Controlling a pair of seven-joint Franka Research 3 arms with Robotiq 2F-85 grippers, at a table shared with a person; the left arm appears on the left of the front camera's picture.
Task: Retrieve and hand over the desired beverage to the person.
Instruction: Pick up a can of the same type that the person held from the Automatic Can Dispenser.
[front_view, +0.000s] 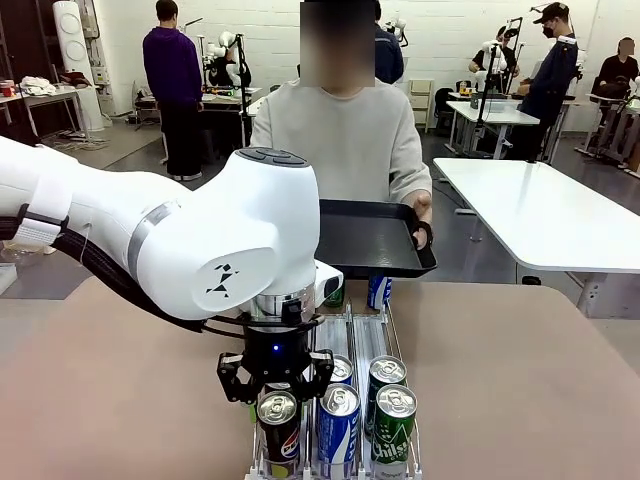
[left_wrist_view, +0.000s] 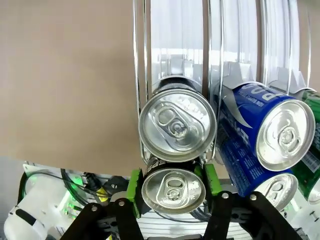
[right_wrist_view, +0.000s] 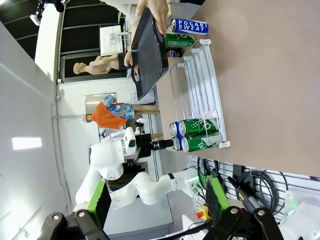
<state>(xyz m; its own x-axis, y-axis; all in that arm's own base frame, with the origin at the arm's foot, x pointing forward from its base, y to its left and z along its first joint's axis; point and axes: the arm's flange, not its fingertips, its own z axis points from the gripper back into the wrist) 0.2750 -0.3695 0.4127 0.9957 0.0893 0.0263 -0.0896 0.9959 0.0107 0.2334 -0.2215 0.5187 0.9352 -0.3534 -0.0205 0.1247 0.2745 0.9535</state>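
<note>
Green pads (left_wrist_view: 134, 186) of my left gripper (left_wrist_view: 173, 181) clench front dark cola can (left_wrist_view: 173, 194) in wire rack's (left_wrist_view: 141, 70) left lane; tilted lift cd snag it or drag the can behind (left_wrist_view: 177, 125)

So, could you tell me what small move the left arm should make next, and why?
Probably lift straight up: the left gripper is shut on the front dark can in the rack, and the person holds a tray beyond.
</note>
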